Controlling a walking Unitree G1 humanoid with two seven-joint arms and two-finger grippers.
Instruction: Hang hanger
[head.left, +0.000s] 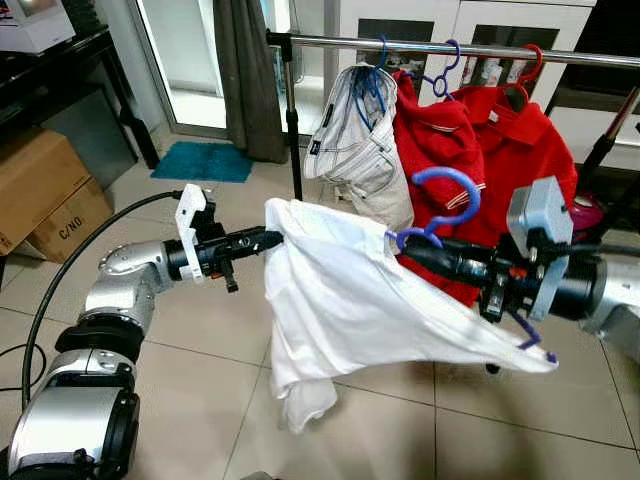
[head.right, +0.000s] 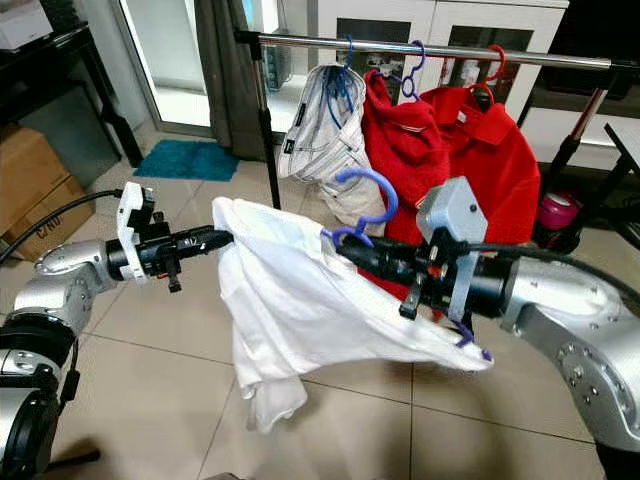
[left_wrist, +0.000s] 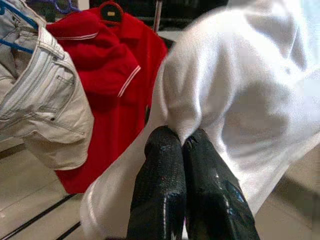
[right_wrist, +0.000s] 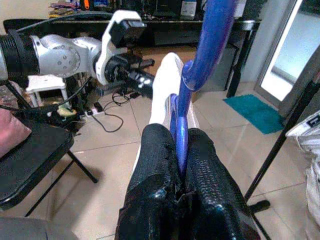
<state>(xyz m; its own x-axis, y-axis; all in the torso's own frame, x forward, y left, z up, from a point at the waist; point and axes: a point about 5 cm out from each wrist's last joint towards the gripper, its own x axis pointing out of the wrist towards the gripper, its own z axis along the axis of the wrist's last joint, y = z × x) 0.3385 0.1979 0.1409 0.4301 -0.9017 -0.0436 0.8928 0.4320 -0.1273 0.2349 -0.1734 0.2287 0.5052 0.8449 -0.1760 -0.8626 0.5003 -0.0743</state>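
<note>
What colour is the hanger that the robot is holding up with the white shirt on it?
Blue. The hanger shows best in the right wrist view, clamped in the right tool.

Bright daylight (doorway glare), wrist views perhaps soft.

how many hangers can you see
4. Three hook on the rail: a blue hanger holding the striped garment, a purple hanger and a red hanger on red shirts. The right hand holds a fourth carrying the white shirt.

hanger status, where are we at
Right gripper shut on blue hanger; left gripper pinching white shirt. Not yet on rail; red shirts crowd it.
</note>
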